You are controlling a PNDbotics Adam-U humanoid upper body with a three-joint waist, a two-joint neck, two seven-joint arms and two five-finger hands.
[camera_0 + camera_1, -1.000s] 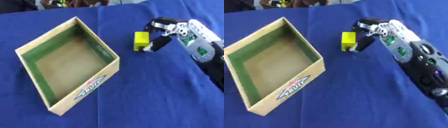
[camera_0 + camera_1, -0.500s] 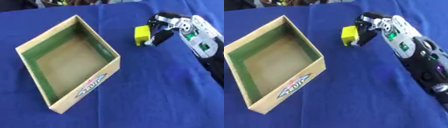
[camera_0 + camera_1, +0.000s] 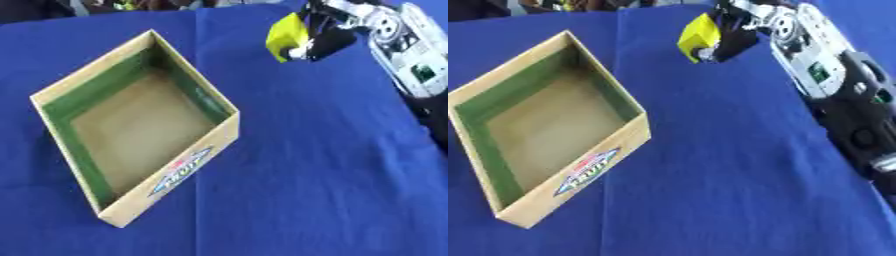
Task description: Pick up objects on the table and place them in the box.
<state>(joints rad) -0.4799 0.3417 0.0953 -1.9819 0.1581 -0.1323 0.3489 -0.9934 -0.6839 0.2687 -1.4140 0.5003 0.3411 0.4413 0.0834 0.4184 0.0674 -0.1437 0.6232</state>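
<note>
Right hand (image 3: 328,37) closed around yellow block (image 3: 285,36), beyond box (image 3: 220,145) corner.

2 head eyes, looking down, share box (image 3: 131,135).

surface: blue tablecloth (image 3: 289,165) | far edge: dark, cluttered, indistinct

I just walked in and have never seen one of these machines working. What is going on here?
The robot's right hand has its fingers closed on a small yellow block, held near the far side of the blue-covered table. An open cardboard box with a green lining sits to its left, with nothing in it yet. The block is not over the box. No left hand shows.
</note>
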